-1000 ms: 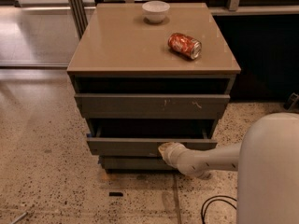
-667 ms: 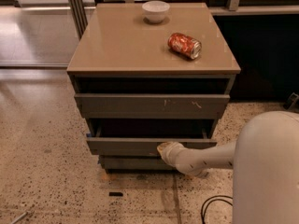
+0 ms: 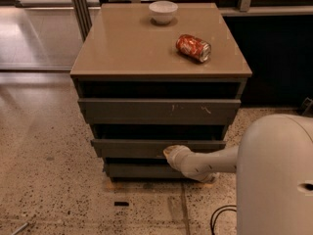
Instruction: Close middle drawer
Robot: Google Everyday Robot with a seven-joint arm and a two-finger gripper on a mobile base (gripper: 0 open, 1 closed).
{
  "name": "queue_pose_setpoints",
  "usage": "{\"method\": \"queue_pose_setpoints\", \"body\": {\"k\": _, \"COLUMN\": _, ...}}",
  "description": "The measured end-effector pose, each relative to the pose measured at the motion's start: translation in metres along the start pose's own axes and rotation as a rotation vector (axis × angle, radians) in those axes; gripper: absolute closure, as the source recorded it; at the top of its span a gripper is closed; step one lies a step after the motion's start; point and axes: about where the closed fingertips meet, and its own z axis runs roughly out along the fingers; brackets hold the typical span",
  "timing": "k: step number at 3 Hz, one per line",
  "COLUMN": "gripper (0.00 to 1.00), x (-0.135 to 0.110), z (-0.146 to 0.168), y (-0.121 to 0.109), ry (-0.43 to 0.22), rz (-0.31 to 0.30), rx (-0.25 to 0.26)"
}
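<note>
View: camera view, looking down on the front of the table (image 3: 122,48) from the near side.
Table: tan top, with three grey-brown drawers stacked in its front.
Middle drawer (image 3: 127,148): second down, under the scratched drawer front (image 3: 146,111) and above the bottom drawer (image 3: 137,171). Its front is plain, with a dark gap above it.
Gripper (image 3: 169,152): against the middle drawer's front, right of its centre, at its near face. Whether it is apart or together cannot be told.
Arm (image 3: 210,163): pale, reaching left from the robot body (image 3: 276,175) at near right.
Tabletop: a white bowl (image 3: 163,11) at the far edge and a red can (image 3: 193,48) on its side, right of the bowl and nearer.
</note>
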Motion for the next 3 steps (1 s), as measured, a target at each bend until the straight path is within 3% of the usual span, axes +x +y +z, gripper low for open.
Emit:
{"method": "queue_pose_setpoints", "body": {"k": 2, "gripper": 1.00, "x": -0.017, "z": 0.021, "y": -0.014, "ry": -0.047, "rz": 0.058, "rx": 0.011}}
{"method": "queue_pose_setpoints", "body": {"k": 3, "gripper": 1.00, "x": -0.017, "z": 0.021, "y": -0.014, "ry": -0.047, "rz": 0.058, "rx": 0.011}}
